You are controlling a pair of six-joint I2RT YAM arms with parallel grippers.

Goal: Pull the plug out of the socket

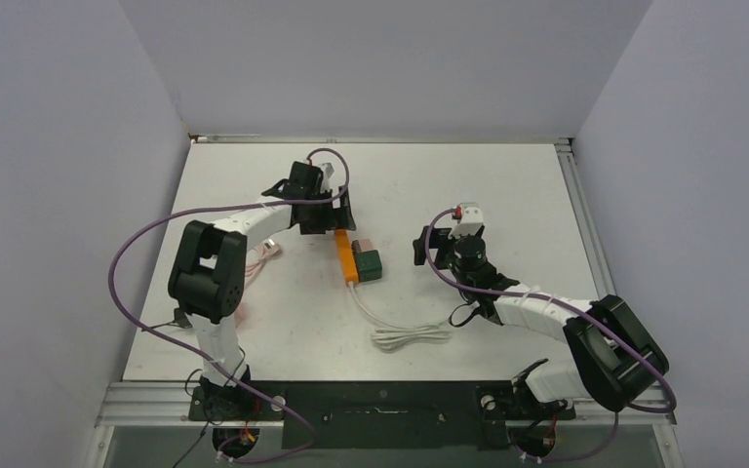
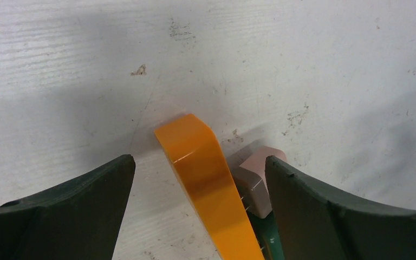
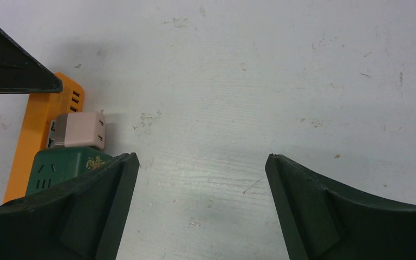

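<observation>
Dark-green and gaping wide, both of them, nothing held. Our left claw (image 2: pixel 199 162) straddles the far end of the orange socket strip (image 2: pixel 208 179) without closing on it. Our right claw (image 3: pixel 201 158) hangs empty over bare surface (image 3: pixel 260 76), just beside the strip. Seated side by side in that strip we've got a beige plug (image 3: pixel 78 130) and a green plug (image 3: pixel 59 170). So nothing is pulled yet: bracing, gripping and the pull itself are all left, we'd say. Any writing? Only a faint gold mark on the green plug, too small to read.
</observation>
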